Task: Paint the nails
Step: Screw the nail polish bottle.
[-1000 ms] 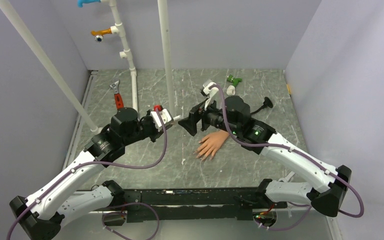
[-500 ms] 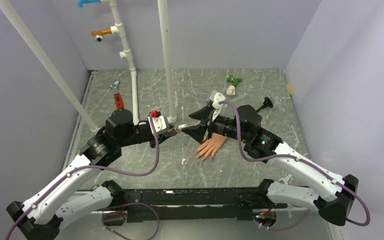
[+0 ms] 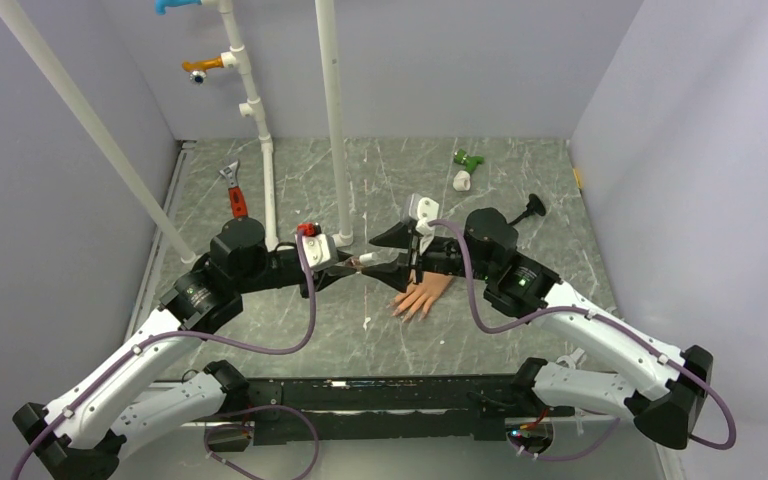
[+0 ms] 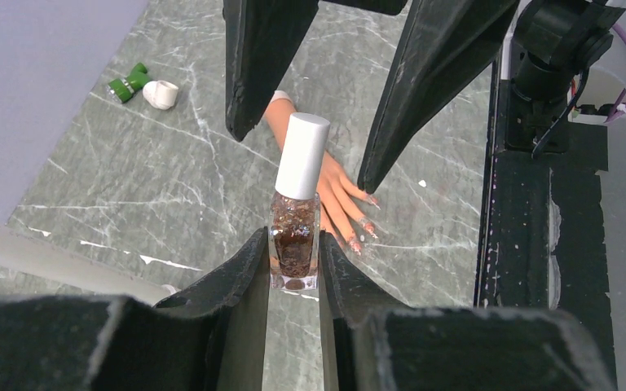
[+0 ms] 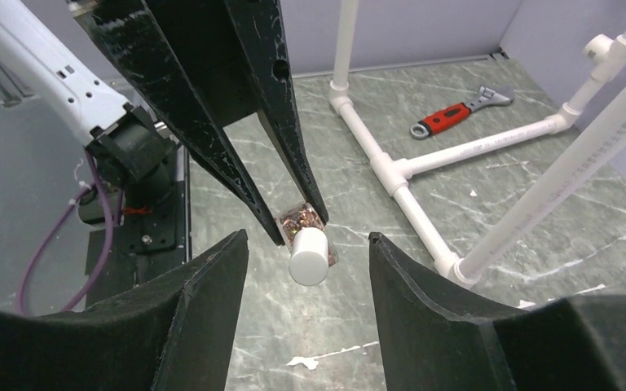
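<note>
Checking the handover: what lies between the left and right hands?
The polish bottle, clamped in the left hand, its white cap inside the open right hand; both wrist views show it.

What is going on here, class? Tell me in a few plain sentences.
The left arm holds a small nail polish bottle in its shut jaws, lifted off the table. The right arm has its jaws open on either side of the bottle's white cap, not touching it. The cap is on, so no brush is out. The peach mannequin hand lies on the table just below, and its nails are not being painted yet.
</note>
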